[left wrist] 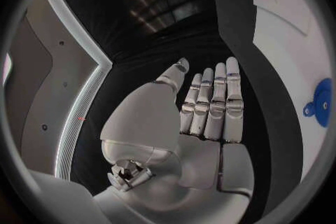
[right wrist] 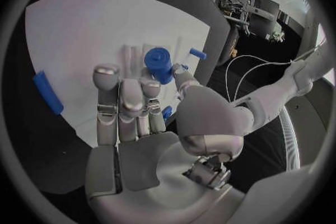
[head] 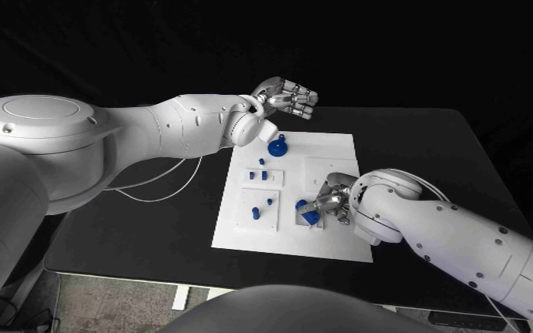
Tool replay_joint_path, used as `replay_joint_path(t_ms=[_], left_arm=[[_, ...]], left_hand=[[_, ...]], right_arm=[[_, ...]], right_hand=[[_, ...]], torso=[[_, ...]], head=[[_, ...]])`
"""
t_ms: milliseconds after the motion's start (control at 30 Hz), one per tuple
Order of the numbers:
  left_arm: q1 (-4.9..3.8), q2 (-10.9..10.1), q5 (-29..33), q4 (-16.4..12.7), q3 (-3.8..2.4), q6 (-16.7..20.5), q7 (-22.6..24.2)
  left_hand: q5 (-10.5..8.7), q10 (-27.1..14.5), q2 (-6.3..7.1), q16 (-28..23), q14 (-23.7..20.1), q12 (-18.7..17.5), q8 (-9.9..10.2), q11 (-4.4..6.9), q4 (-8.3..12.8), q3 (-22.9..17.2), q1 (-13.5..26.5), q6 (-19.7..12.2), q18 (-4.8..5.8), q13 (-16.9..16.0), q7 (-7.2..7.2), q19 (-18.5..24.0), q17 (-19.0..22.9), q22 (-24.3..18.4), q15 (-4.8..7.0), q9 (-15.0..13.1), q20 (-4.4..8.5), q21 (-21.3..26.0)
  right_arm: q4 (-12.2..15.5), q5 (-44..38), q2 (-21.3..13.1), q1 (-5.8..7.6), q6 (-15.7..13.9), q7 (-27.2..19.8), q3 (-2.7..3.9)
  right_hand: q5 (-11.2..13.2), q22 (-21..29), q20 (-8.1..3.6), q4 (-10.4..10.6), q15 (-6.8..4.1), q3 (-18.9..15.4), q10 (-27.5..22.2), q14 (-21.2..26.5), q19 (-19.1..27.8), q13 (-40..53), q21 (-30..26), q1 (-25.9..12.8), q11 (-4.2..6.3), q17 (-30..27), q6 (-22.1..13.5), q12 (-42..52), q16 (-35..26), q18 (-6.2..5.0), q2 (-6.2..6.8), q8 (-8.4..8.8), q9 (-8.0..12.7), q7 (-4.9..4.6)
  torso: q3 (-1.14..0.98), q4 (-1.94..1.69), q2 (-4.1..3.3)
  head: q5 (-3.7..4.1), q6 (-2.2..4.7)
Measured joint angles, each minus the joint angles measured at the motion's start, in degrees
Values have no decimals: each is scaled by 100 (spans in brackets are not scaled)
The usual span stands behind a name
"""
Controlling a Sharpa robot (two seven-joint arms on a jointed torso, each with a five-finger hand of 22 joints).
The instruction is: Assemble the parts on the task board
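The right hand [head: 331,202] is above the near right part of the task board [head: 333,148], fingers curled in over the white surface. In the right wrist view the fingertips [right wrist: 105,71] are well above the board, with a blue cylinder part [right wrist: 159,64] between them and the thumb. Whether the thumb and a finger pinch it or merely rest beside it cannot be told from these pictures. In the head view a blue piece [head: 308,211] shows right under this hand.

The left hand [head: 286,99] hangs above the far edge of the board, well clear of it, fingers extended side by side and holding nothing; the left wrist view confirms an empty flat palm [left wrist: 210,123].

On the board, a round blue part with a tab [head: 278,146] lies near the far left corner. Small blue pegs [head: 259,174] stand or lie in a raised white block on the left side, and another blue piece [head: 256,212] sits on the block nearer the robot. In the right wrist view a blue bar [right wrist: 47,92] lies close to one edge of the board.

Judging by this, the assembly looks partly done at most: several parts lie loose, and the cylinder under the right hand seems to be the piece in work. The board rests on the black table [head: 444,163].
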State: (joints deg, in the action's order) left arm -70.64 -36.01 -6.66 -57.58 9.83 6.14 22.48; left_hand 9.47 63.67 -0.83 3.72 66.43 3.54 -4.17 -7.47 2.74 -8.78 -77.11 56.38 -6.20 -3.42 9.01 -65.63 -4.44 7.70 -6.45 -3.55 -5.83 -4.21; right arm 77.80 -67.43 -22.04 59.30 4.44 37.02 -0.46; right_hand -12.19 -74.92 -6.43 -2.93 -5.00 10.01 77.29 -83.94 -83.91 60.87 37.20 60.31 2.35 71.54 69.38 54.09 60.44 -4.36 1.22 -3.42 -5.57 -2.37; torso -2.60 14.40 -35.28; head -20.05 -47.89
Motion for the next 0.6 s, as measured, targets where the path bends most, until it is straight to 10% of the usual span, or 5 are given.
replay_joint_path(t_ms=[600], left_arm=[[0, -11, 1, -5, 0, -9, -11]], left_hand=[[0, 0, 0, 0, -22, 0, 0, 0, 0, 0, 0, 0, 0, 0, 0, 0, 1, -18, -22, 0, 0, 0]], right_arm=[[-117, 67, 50, -1, 115, -11, -11]], right_hand=[[687, 0, 0, 537, 0, -276, -34, 0, 0, -68, -60, -324, 9, -13, -20, -31, -37, 0, 55, -8, -77, -21]], torso=[[-3, 7, 0]], head=[[-10, -2]])
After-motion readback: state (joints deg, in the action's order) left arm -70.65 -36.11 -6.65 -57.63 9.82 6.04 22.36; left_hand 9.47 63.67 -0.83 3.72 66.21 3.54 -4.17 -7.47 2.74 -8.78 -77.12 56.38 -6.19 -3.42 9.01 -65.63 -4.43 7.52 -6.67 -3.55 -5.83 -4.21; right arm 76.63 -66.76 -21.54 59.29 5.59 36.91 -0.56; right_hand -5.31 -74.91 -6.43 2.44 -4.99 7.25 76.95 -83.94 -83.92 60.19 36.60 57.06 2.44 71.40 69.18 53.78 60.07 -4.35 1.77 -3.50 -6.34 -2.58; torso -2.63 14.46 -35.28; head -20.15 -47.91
